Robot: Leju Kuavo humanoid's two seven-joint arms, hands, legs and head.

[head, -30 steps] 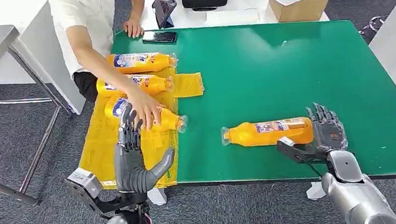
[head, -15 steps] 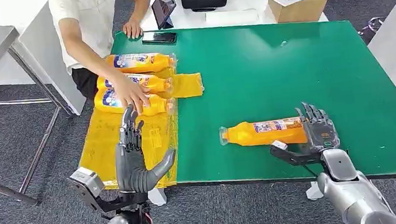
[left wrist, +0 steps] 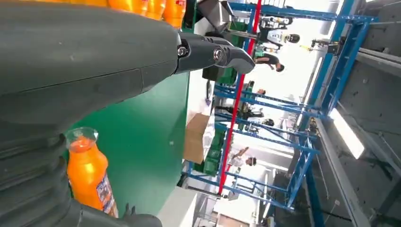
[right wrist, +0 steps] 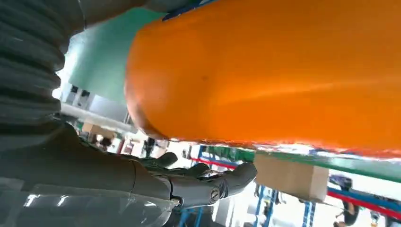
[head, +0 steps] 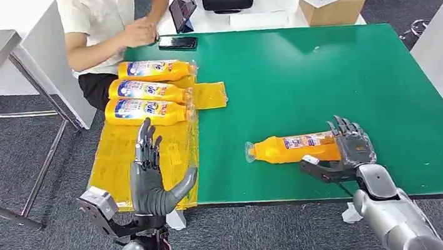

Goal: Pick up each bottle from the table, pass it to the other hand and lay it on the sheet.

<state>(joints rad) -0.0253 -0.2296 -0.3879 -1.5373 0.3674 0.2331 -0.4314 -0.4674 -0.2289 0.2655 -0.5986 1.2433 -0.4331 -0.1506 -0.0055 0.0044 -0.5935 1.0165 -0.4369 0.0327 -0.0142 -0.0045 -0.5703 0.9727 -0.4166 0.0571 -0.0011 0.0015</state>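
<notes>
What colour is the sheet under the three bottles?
Yellow sheet, best seen in the head view.

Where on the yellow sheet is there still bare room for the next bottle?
The yellow sheet is bare on its near half, between the third bottle and the left hand. Its far end is crowded: three bottles side by side.

Orange bottle point(head: 295, 148) flat on green table point(head: 327, 75)
</notes>
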